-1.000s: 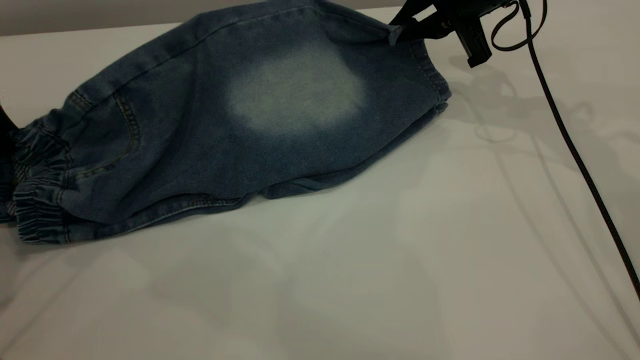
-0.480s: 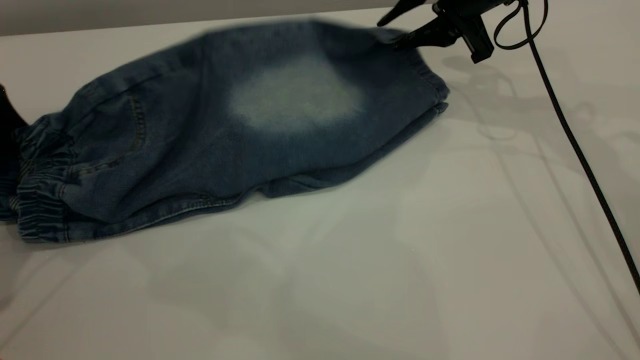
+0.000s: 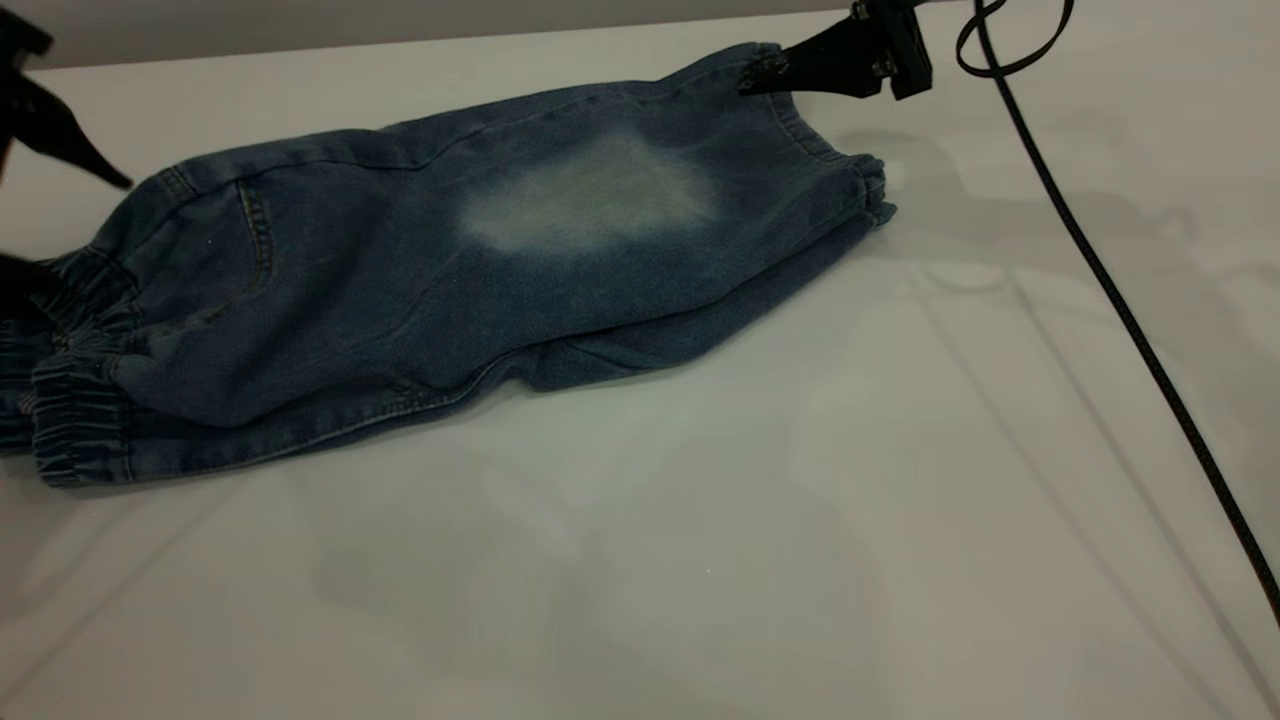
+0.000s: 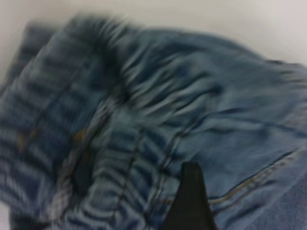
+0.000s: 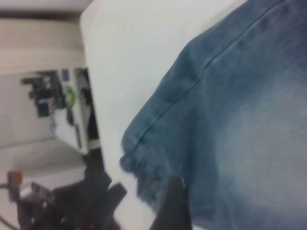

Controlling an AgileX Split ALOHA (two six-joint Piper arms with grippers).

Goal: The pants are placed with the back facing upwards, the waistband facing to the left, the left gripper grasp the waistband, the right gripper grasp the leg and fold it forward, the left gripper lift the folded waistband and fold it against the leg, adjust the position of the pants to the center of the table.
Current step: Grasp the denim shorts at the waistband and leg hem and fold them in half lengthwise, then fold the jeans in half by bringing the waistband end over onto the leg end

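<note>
The blue denim pants (image 3: 400, 280) lie flat on the white table (image 3: 800, 520), folded lengthwise. The gathered waistband (image 3: 75, 410) is at the left. The leg (image 3: 590, 195) with its whitish oval fade is on top, its hem (image 3: 850, 165) at the right. My left gripper (image 3: 85, 235) stands open over the waistband end, holding nothing. One of its fingers (image 4: 189, 201) shows just above the ruched waistband (image 4: 96, 158). My right gripper (image 3: 770, 60) hovers open at the far corner of the hem, and one finger (image 5: 172, 201) shows above the denim (image 5: 230, 120).
A black cable (image 3: 1100, 280) runs from the right gripper across the table's right side to the right edge. Dark rig parts (image 5: 72, 201) stand beyond the table's edge (image 5: 103, 120). Bare tabletop spreads in front of and to the right of the pants.
The right gripper opened and let go of the leg's hem, then moved slightly further over it. The lifted leg dropped flat onto the other leg. The left gripper opened at the waistband.
</note>
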